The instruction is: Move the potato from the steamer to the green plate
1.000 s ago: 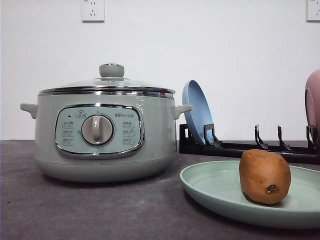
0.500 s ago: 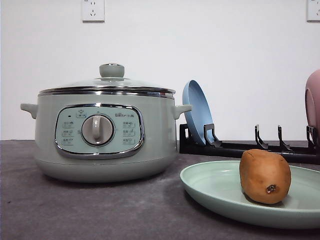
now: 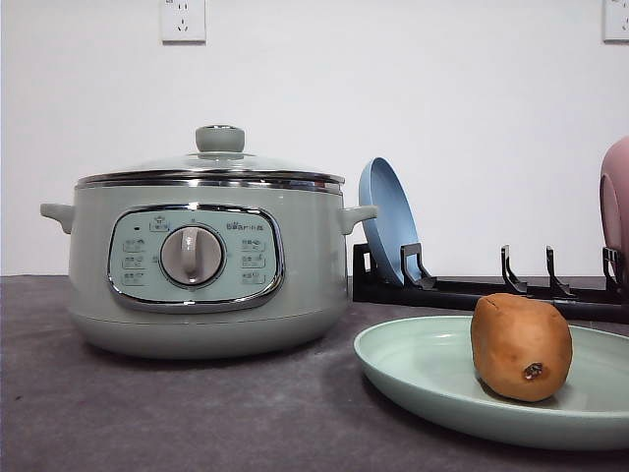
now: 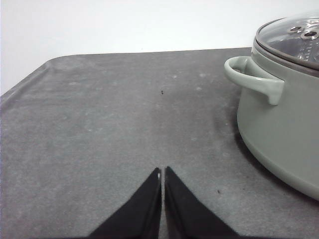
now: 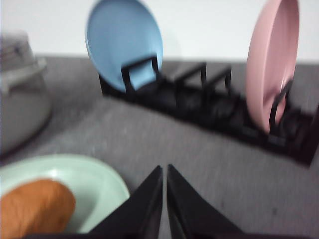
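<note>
Front view: potato (image 3: 521, 347) sits on green plate (image 3: 423, 369), right of lidded steamer (image 3: 201, 265) | my left claw (image 4: 163, 172) pressed together over open bench (image 4: 109, 124) | my right claw (image 5: 165, 169) pressed together beside plate rim.

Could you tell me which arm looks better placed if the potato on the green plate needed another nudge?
Right, probably. The right gripper, jaws shut, sits beside the green plate holding the potato. The left gripper sits on the steamer's far side.

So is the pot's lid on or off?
On. The glass lid sits flat on the steamer rim, its knob on top.
</note>
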{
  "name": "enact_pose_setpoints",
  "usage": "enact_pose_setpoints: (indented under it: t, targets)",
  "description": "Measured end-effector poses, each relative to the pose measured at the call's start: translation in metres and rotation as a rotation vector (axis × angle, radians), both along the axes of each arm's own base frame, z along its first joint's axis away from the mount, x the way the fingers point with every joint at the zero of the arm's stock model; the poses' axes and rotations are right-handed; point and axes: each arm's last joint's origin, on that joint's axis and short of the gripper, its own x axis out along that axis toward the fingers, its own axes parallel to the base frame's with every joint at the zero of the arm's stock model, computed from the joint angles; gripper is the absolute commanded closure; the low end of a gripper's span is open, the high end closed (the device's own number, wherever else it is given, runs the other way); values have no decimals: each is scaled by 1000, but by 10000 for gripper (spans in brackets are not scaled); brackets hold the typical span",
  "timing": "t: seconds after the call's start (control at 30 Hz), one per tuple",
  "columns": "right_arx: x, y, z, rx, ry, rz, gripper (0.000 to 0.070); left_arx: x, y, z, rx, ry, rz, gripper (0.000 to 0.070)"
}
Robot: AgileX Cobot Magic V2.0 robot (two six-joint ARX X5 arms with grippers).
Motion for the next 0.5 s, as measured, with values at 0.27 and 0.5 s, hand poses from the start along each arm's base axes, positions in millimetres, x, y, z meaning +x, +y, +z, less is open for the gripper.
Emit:
enact_pose_setpoints:
  t: [0.27, 0.5]
  targets:
    - [0, 0, 0, 9, 0, -2, 700, 0, 0, 0, 0, 0, 0, 699]
    - [0, 0, 0, 9, 0, -2, 700, 0, 0, 0, 0, 0, 0, 699]
